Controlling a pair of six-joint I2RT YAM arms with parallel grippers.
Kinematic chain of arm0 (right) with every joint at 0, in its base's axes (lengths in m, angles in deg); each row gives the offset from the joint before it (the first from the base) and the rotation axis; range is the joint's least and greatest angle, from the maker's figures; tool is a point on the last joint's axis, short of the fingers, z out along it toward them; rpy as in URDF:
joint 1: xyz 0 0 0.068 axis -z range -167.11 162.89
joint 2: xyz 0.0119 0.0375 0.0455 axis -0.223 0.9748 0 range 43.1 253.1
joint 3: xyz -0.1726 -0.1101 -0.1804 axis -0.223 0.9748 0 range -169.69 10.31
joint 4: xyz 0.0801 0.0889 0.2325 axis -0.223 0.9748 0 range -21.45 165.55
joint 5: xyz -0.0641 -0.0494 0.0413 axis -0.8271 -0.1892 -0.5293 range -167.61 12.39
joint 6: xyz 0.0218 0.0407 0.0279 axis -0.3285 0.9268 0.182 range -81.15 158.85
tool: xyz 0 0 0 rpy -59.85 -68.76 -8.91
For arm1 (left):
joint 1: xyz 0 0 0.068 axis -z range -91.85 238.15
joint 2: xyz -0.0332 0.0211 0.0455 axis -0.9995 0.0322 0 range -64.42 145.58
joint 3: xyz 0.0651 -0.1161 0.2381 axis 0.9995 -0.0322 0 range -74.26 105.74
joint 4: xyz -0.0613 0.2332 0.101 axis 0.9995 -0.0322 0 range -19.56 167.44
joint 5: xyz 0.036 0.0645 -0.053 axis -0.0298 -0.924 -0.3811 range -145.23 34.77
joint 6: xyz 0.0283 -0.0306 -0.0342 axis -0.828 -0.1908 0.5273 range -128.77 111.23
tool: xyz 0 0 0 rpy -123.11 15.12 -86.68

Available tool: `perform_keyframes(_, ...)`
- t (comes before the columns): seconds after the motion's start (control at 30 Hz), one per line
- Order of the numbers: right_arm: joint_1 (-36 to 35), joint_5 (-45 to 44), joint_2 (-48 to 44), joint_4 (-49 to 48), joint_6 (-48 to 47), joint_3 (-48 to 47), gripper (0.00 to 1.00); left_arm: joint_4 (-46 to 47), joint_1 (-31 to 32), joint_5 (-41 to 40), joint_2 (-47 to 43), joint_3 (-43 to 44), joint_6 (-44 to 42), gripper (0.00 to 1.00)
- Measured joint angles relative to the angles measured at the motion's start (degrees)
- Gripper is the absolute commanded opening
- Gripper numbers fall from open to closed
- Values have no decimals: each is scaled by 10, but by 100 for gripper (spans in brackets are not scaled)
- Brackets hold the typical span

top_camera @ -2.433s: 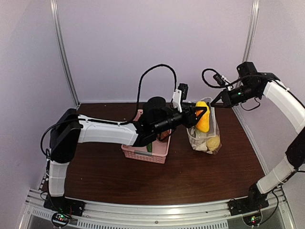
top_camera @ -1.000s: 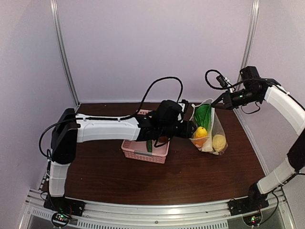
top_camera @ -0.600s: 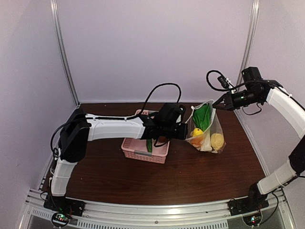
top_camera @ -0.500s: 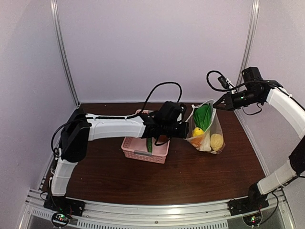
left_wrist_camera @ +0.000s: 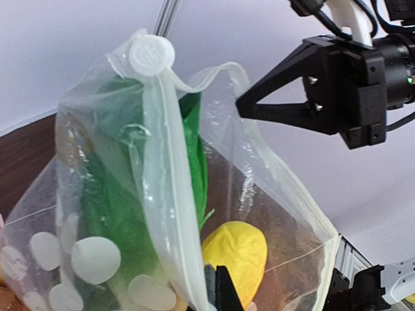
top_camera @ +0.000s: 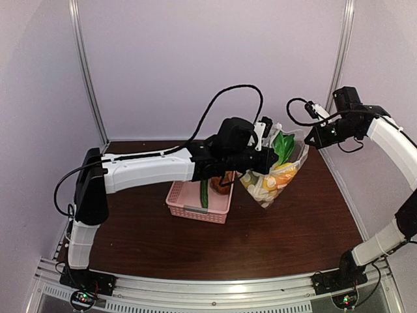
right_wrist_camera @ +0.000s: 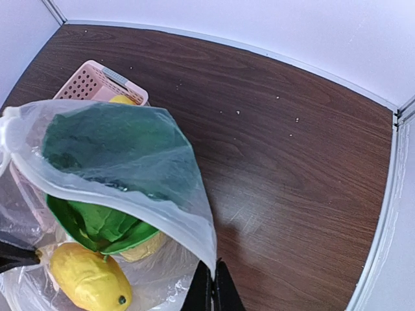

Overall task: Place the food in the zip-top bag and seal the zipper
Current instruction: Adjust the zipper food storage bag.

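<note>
Top, bag [top_camera: 273, 179]: clear w/ white dots, slung between both arms, right of pink basket [top_camera: 195, 210], tilted. Can't tell if its bottom touches the table [top_camera: 293, 241].
Top, left gripper [top_camera: 267, 160]: clamped on near-left mouth edge.
Top, right gripper [top_camera: 306, 138]: clamped on far-right mouth edge, higher up.
Top, cucumber [top_camera: 204, 194]: in basket, not yet bagged.
L wrist, left gripper [left_wrist_camera: 217, 291]: fingers together, thin film edge pinched between them.
L wrist, zipper strip [left_wrist_camera: 165, 194]: runs up from the pinch, unsealed.
L wrist, contents: leafy green [left_wrist_camera: 191, 149] upright inside. Lemon [left_wrist_camera: 235, 251] low, just behind the pinch.
L wrist, right gripper [left_wrist_camera: 241, 103]: tips nip the opposite lip; mouth gapes between the two grips.
R wrist, right gripper [right_wrist_camera: 213, 288]: closed on the lip, film fanning away from it.
R wrist, contents: leafy green [right_wrist_camera: 97, 139] on top, lemon [right_wrist_camera: 87, 285] below it, basket [right_wrist_camera: 91, 81] beyond.
Handling, bag: prob. light, limp, slick; sags under food wt and likely folds wherever unsupported.
Grip spot: best on the stiffer zipper strip near mouth ends, not the thin wall, which could slip from narrow tips.
Handling, food: prob. light, hard, rolls; the tilt may send it twd the mouth.
</note>
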Motion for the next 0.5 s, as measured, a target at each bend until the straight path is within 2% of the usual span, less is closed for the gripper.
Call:
perform_keyframes(0.1,1,-21,0,9,-3,-19,0,-2,-14,-1,11,9,2,0)
perform_keyframes(0.17,2,-33,-3,12,-6,-37,0,-20,-33,22,40,46,17,0)
perform_keyframes(0.23,3,-36,-12,10,-9,-48,0,-21,-48,34,57,61,26,31)
perform_keyframes(0.33,3,-32,-31,8,-14,-48,0,-13,-67,50,61,53,39,54)
perform_keyframes(0.4,3,-19,-37,2,-16,-33,0,-1,-71,62,61,51,45,62)
perform_keyframes(0.5,-4,2,-30,-3,-23,13,0,11,-68,78,57,40,50,66)
